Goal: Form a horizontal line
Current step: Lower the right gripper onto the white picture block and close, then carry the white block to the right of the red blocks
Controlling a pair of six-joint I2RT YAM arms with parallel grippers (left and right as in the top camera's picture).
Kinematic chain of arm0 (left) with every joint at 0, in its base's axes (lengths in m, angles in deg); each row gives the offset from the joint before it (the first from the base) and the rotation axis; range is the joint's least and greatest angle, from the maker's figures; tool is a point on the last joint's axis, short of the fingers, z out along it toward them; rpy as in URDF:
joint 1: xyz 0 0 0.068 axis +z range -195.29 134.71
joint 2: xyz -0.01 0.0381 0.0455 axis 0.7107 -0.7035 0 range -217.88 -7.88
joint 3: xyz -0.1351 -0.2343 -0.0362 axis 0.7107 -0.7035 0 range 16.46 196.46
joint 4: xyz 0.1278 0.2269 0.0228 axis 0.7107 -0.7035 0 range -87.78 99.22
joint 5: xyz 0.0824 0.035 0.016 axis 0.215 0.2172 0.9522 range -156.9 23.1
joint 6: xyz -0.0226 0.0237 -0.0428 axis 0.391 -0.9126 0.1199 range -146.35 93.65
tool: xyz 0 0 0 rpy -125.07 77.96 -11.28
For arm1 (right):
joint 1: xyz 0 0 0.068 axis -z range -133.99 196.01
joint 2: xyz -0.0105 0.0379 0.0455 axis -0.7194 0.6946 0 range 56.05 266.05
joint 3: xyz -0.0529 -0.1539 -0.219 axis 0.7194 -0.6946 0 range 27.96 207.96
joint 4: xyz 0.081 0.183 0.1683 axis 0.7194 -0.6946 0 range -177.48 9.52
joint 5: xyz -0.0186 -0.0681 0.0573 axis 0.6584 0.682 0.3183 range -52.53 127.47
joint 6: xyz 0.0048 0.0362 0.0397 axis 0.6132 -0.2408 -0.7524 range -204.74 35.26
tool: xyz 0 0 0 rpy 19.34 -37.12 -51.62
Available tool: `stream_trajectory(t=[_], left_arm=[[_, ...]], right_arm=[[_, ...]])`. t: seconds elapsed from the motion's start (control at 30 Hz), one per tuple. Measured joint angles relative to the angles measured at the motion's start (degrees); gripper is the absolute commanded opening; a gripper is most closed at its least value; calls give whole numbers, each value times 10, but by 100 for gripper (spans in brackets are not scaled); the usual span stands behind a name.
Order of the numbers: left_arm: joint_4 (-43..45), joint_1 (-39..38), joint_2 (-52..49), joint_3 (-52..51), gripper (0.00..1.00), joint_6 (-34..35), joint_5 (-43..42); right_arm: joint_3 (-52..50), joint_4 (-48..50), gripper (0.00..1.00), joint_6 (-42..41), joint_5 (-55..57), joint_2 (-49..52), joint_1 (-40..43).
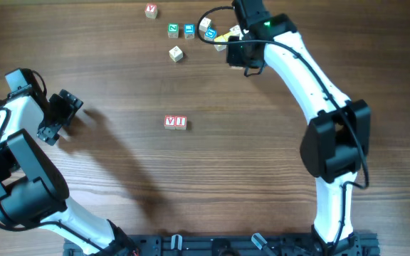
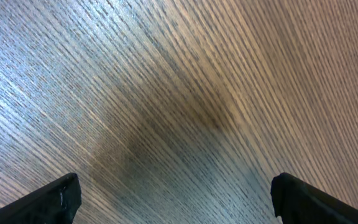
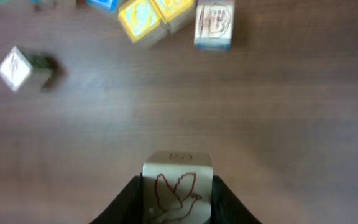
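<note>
My right gripper (image 3: 178, 199) is shut on a pale wooden block with a red bird drawing (image 3: 178, 186) and holds it above the table. In the overhead view this gripper (image 1: 243, 58) is at the back, just right of a cluster of letter blocks (image 1: 188, 30); the held block is hidden under it. Two red-lettered blocks (image 1: 175, 122) lie side by side at the table's middle. My left gripper (image 1: 58, 117) is open and empty at the far left. In the left wrist view it (image 2: 176, 199) shows only bare wood between its fingers.
A red-lettered block (image 1: 151, 11) lies at the back, and a single pale block (image 1: 176, 53) lies in front of the cluster. The right wrist view shows a yellow block (image 3: 140, 18), a white block with a red drawing (image 3: 214, 23) and a loose pale block (image 3: 18, 67).
</note>
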Motion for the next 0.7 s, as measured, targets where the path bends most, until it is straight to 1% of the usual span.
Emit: stream_trajectory(t=[0.07, 0.23, 0.4, 0.53, 0.6, 0.7], left_arm=[[0, 0, 0, 0, 100, 0, 0], [0, 0, 0, 0, 100, 0, 0], [0, 0, 0, 0, 100, 0, 0], [0, 0, 0, 0, 100, 0, 0], [0, 0, 0, 0, 100, 0, 0], [0, 0, 0, 0, 100, 0, 0]], right_arm=[[-1, -57, 25, 0, -30, -1, -4], [-1, -116, 25, 4, -56, -1, -35], [-1, -128, 25, 4, -59, -1, -90], [-1, -133, 25, -5, -58, -1, -113], [-5, -120, 26, -10, -56, -1, -120], [-39, -85, 26, -27, -42, 0, -134]])
